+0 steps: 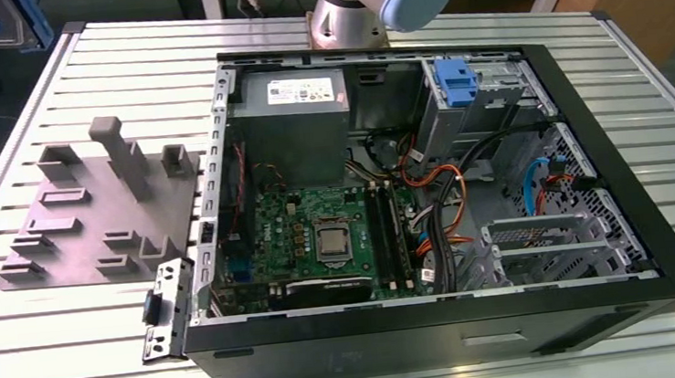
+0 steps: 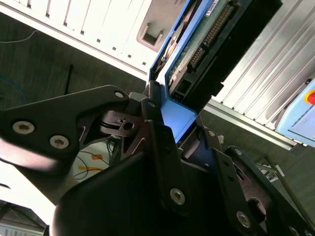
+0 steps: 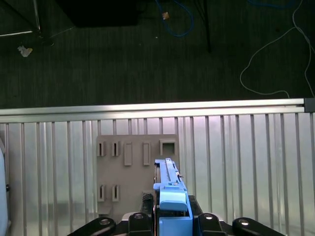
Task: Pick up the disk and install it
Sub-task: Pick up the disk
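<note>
My gripper (image 3: 170, 219) is shut on the disk (image 3: 169, 183), which shows edge-on in the first wrist view with its bright blue carrier bracket (image 3: 173, 201) between the black fingers. It hangs above the grey holder plate (image 3: 129, 162) on the slatted table. In the second wrist view, the disk (image 2: 211, 34) shows its green circuit board and dark body. Its blue bracket (image 2: 178, 114) is clamped in the gripper (image 2: 170, 125). In the exterior view, the open computer case (image 1: 629, 173) lies on the table, with a grey drive cage (image 1: 476, 94) at its far right corner.
The exterior view shows the grey holder plate (image 1: 95, 215) with upright posts to the left of the case. The arm's silver base (image 1: 353, 13) stands behind the case. Inside are a power supply box (image 1: 292, 92), a motherboard (image 1: 317, 237) and loose cables (image 1: 461, 196). Dark floor with cables (image 3: 275, 54) lies beyond the table edge.
</note>
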You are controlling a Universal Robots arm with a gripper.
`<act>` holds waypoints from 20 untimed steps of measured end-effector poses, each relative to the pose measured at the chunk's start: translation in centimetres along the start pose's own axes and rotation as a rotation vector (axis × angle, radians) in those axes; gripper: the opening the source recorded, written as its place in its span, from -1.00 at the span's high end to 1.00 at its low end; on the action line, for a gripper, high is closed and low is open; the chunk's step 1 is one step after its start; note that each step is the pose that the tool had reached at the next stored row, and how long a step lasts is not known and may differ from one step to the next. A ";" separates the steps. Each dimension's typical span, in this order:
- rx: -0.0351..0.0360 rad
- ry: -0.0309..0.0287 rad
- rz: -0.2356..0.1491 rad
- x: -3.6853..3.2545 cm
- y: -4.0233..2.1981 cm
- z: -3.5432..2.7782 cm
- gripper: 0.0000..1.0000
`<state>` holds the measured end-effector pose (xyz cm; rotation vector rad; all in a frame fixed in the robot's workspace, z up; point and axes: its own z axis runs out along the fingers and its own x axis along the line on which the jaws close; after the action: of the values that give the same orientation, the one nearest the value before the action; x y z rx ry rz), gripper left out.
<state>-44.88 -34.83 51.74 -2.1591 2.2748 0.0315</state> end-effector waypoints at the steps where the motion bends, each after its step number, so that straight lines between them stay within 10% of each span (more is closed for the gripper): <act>1: 0.0000 0.0000 0.000 0.00 0.00 0.00 0.26; 20: -0.0001 0.0000 0.000 -0.06 -1.36 -0.02 0.26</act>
<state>-43.52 -34.84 51.74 -2.1592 2.2747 0.0316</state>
